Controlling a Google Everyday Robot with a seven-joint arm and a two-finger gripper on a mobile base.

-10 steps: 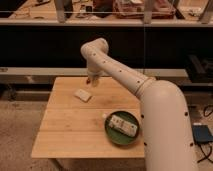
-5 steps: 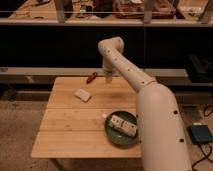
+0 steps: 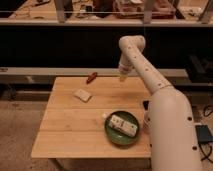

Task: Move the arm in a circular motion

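Observation:
My arm (image 3: 150,80) is a large glossy white tube with small dark dots. It rises from the lower right, reaches up over the wooden table (image 3: 70,125) and bends at an elbow near the back. Its small pale gripper (image 3: 122,76) hangs down above the table's far edge, right of centre, and holds nothing that I can see.
A small red-brown object (image 3: 92,77) lies at the table's back edge. A pale flat packet (image 3: 82,94) lies left of centre. A green plate (image 3: 111,135) with a white packet (image 3: 123,125) sits at the front right. Dark shelving runs behind the table. A blue object (image 3: 204,134) lies on the floor at right.
The arm has swung to the right over the second. The gripper went from above the table's back left of centre to the back right, uncovering the red-brown object.

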